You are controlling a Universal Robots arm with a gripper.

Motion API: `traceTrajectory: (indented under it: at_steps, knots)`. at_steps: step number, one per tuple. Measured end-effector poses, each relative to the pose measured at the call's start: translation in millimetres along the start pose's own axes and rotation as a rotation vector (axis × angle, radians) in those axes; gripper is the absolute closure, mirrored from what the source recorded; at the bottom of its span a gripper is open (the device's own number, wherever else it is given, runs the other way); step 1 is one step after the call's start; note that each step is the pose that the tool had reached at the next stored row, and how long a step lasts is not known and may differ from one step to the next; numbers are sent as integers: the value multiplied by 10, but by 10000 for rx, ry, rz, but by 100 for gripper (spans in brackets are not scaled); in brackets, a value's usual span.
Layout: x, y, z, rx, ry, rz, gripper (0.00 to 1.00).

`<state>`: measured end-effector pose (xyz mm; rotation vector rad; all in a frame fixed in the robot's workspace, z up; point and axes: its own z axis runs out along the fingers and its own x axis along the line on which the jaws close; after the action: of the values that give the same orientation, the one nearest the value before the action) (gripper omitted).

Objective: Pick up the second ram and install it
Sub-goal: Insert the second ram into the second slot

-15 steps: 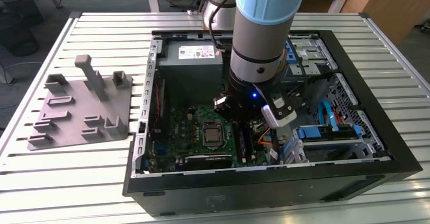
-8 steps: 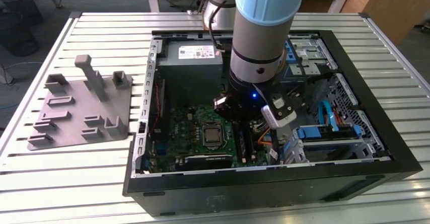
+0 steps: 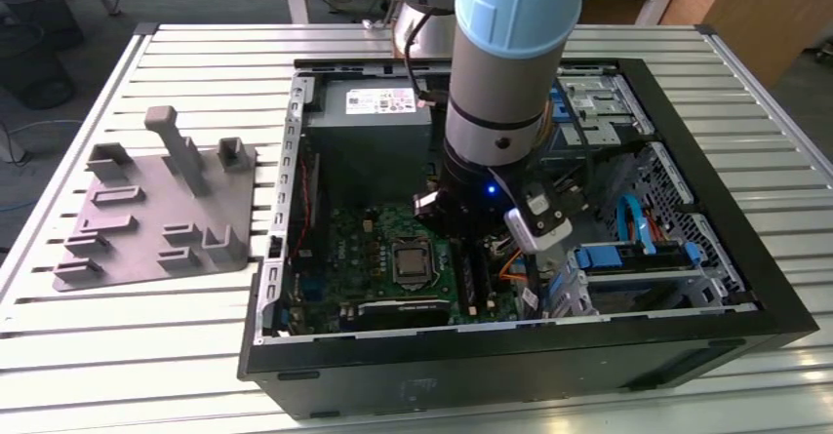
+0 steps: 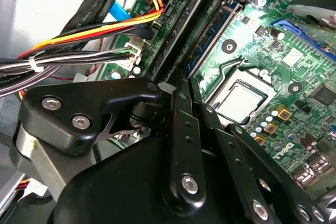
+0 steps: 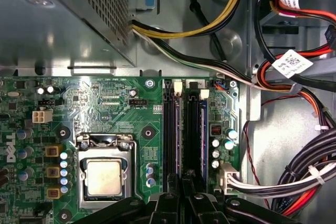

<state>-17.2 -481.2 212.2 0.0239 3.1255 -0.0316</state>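
Note:
My gripper (image 5: 184, 205) reaches down into the open computer case (image 3: 729, 288), over the memory slots (image 5: 170, 129) beside the processor socket (image 5: 104, 174). Its two black fingers (image 4: 181, 114) stand almost together. A thin dark stick, seen edge-on, runs out from between them along a slot; this is the second ram (image 5: 184, 140), upright and in line with the slot. Whether it is pushed fully down is hidden. Another bluish-green stick (image 4: 212, 38) sits in the neighbouring slot. In the exterior view the gripper (image 3: 479, 251) is low over the green motherboard (image 3: 377, 249).
Bundles of black, yellow, orange and red cables (image 4: 94, 35) run close beside the slots. The power supply box (image 5: 63, 19) stands beyond the board. Blue drive brackets (image 3: 625, 254) sit toward the exterior view's right. A grey holder fixture (image 3: 163, 210) rests on the slatted table outside the case.

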Motion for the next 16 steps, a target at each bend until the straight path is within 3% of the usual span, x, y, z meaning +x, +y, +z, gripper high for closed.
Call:
traceTrajectory:
  at_steps: [6,12,16]
  knots:
    - [0,0,5,-2,-1,0,87]
    - [0,1,6,-3,-1,0,73]
    - [-2,-2,-115,-2,-1,1,73]
